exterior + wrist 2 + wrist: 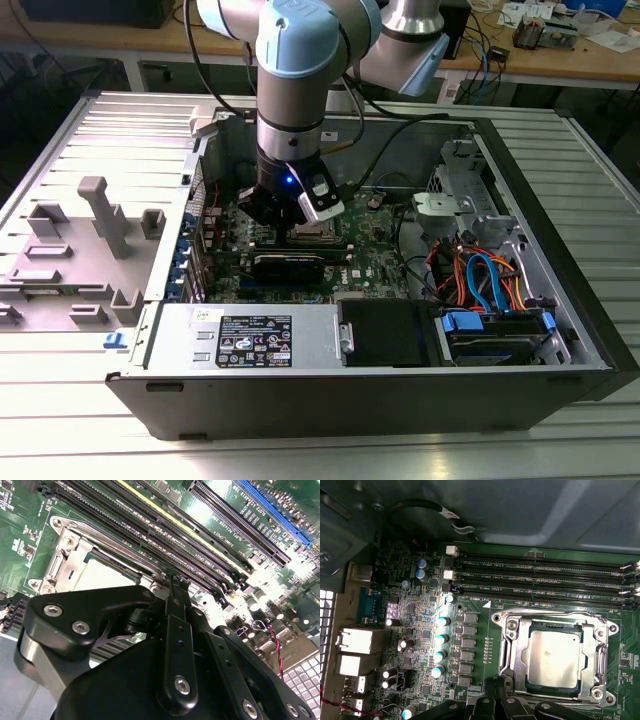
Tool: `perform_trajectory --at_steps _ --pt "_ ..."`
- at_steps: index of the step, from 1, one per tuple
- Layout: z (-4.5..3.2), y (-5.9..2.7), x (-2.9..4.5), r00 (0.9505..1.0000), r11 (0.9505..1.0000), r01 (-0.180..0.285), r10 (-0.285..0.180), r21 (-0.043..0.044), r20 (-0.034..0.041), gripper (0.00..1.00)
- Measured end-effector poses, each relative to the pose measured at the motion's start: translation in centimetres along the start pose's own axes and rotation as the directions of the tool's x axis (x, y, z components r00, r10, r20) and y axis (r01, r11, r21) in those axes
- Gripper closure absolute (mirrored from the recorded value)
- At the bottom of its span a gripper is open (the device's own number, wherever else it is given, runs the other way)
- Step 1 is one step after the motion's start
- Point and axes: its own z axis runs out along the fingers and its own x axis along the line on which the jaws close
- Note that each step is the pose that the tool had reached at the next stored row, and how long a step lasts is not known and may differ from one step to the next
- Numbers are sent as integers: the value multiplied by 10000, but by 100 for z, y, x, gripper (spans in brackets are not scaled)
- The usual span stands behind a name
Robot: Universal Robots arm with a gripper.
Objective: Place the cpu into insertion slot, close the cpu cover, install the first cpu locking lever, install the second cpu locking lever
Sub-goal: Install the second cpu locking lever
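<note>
First wrist view: the cpu [554, 656] lies seated in the insertion slot [512, 626], with the cpu cover [592, 652] closed around it. The gripper [496, 689] hovers at the socket's edge, its fingers [178, 611] pinched together on nothing, beside the memory slots [540, 575].

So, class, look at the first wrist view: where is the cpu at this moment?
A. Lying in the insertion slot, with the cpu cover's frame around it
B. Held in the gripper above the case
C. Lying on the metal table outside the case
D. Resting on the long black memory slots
A: in the first wrist view the cpu lies flat in the insertion slot, its silver top showing through the window of the cpu cover.
</note>
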Motion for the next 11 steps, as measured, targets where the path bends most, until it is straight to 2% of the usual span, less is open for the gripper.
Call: perform_trajectory --at_steps 3,11 --pt "-37 1 2 10000 10000 0 0 7 -5 89" --pt "-46 2 3 10000 10000 6 -6 3 -5 89"
